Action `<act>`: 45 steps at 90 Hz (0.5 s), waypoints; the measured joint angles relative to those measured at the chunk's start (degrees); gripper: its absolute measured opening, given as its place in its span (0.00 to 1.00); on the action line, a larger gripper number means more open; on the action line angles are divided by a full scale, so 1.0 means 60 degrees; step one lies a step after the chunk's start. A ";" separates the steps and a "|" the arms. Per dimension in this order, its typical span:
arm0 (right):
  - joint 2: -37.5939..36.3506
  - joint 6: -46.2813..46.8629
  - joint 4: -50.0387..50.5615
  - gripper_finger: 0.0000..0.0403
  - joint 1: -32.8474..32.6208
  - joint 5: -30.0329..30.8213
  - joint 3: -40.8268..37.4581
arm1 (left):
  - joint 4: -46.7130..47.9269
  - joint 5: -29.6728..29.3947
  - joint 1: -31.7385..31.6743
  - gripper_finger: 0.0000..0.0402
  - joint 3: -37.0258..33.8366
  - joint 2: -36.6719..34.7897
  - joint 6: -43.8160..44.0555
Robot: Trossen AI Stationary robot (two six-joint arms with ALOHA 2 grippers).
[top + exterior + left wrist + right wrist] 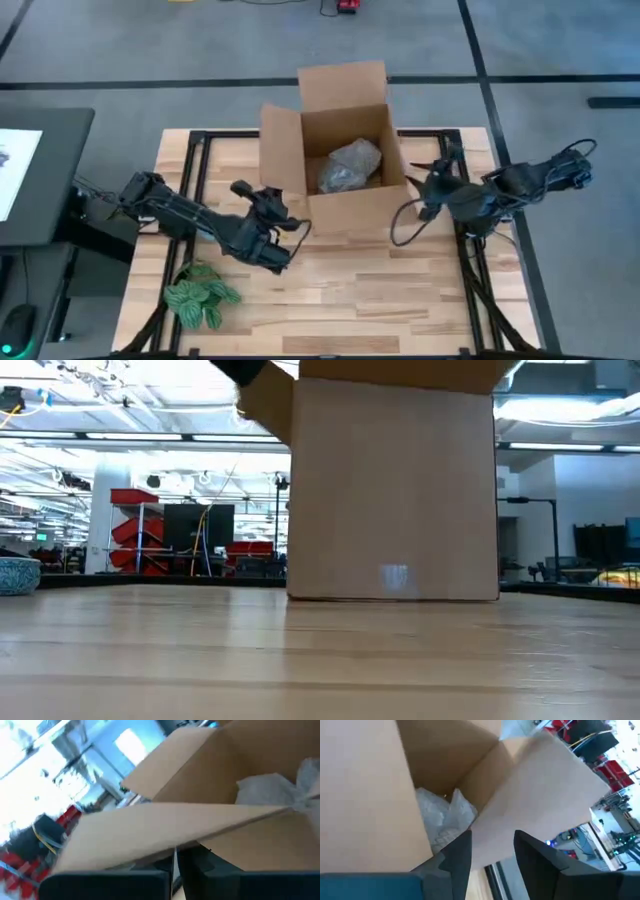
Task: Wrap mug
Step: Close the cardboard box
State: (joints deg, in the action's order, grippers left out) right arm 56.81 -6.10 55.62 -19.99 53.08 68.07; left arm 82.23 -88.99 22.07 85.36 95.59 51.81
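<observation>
I saw the wrapped mug (350, 166) lying inside the open box (345, 215). The left gripper (292, 238) sat at the near-left flap, fingers together. The right gripper (428, 175) hovered right of the box, fingers apart. I judged the bundle soft outside, fragile within; grip its middle.

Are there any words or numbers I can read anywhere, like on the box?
No text can be read in any view.
Cardboard box: a small pale mark low on its front in the low view, too blurred to read.
Screen at the left edge of the high view: dark specks on white, too small to read.
Wrapped bundle inside the box: no writing shows.
</observation>
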 joint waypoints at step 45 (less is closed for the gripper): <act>0.1529 -0.1432 -0.1087 0.34 0.1997 -0.2670 0.0035 | -0.5047 0.3220 -0.1014 0.00 0.0357 0.0066 -0.8272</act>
State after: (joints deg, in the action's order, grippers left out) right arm 65.98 -14.69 49.10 -8.01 37.06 68.28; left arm 51.95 -69.68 15.99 87.50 95.99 2.18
